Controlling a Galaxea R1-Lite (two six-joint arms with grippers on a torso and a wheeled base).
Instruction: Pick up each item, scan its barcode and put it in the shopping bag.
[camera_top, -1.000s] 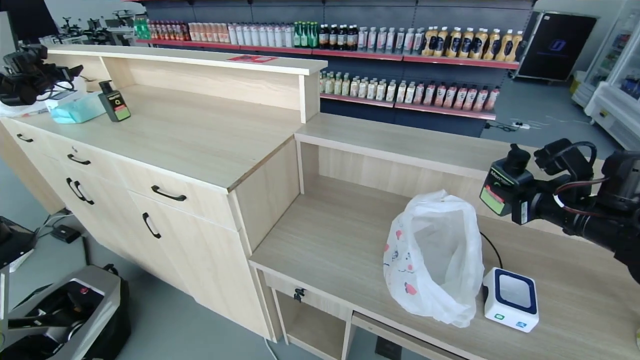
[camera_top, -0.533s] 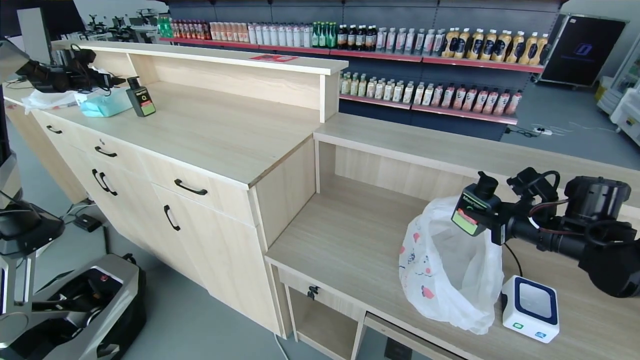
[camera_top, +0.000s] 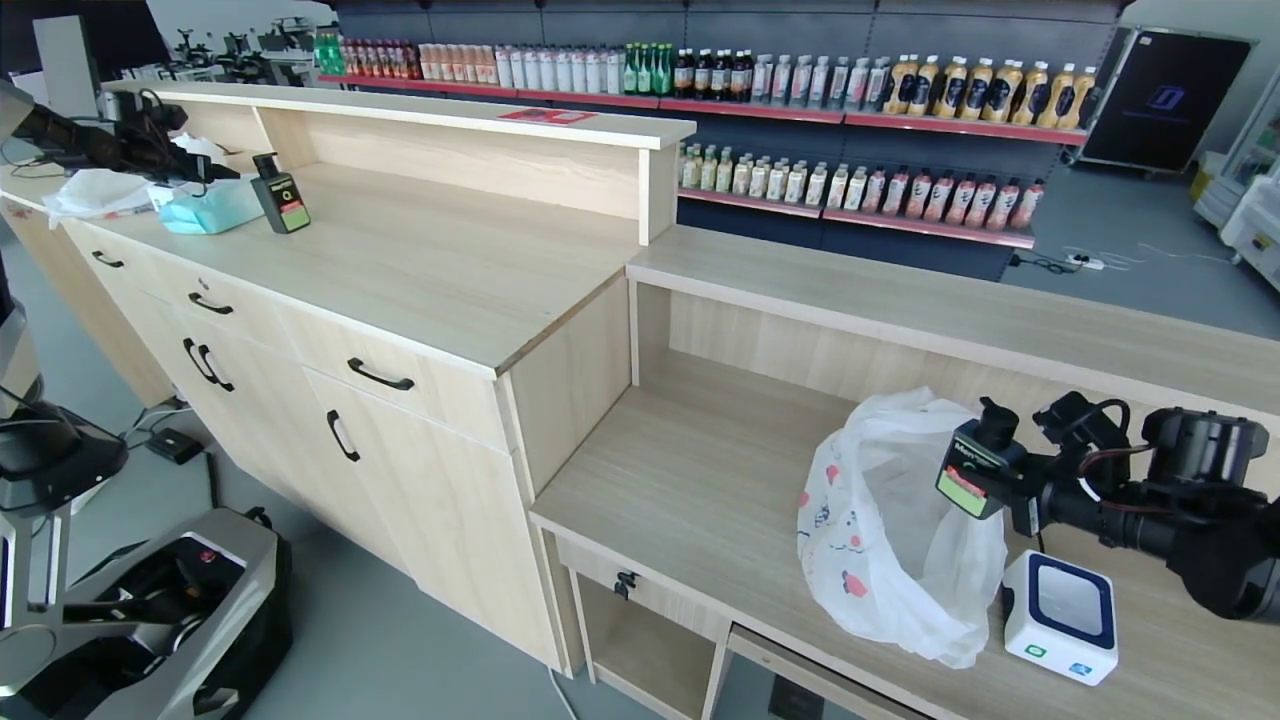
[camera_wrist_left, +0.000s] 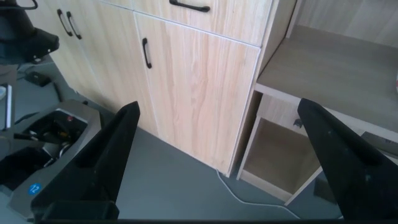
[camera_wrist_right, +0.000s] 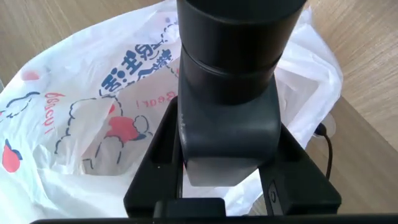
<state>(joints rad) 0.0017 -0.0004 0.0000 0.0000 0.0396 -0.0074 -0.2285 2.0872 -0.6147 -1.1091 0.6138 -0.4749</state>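
My right gripper (camera_top: 1012, 482) is shut on a dark bottle (camera_top: 972, 475) with a green and red label, holding it level at the mouth of the white printed shopping bag (camera_top: 890, 545) on the low counter. From the right wrist, the bottle (camera_wrist_right: 231, 93) hangs straight over the open bag (camera_wrist_right: 93, 118). A white barcode scanner (camera_top: 1062, 618) stands beside the bag, just below the right arm. A second dark bottle (camera_top: 281, 204) and a teal pack (camera_top: 205, 212) rest far off on the high counter. My left gripper (camera_wrist_left: 214, 155) is open above the grey floor, in front of the cabinet doors.
The high counter (camera_top: 420, 270) steps down to the low counter (camera_top: 690, 470), which has a raised back ledge (camera_top: 900, 300). A crumpled white bag (camera_top: 90, 190) and a black arm (camera_top: 110, 145) sit at the high counter's far left. Drink shelves (camera_top: 800, 110) stand behind.
The head camera shifted a second ago. Since half a second ago, my right gripper has lowered the bottle a little and drawn it rightward at the bag's mouth.
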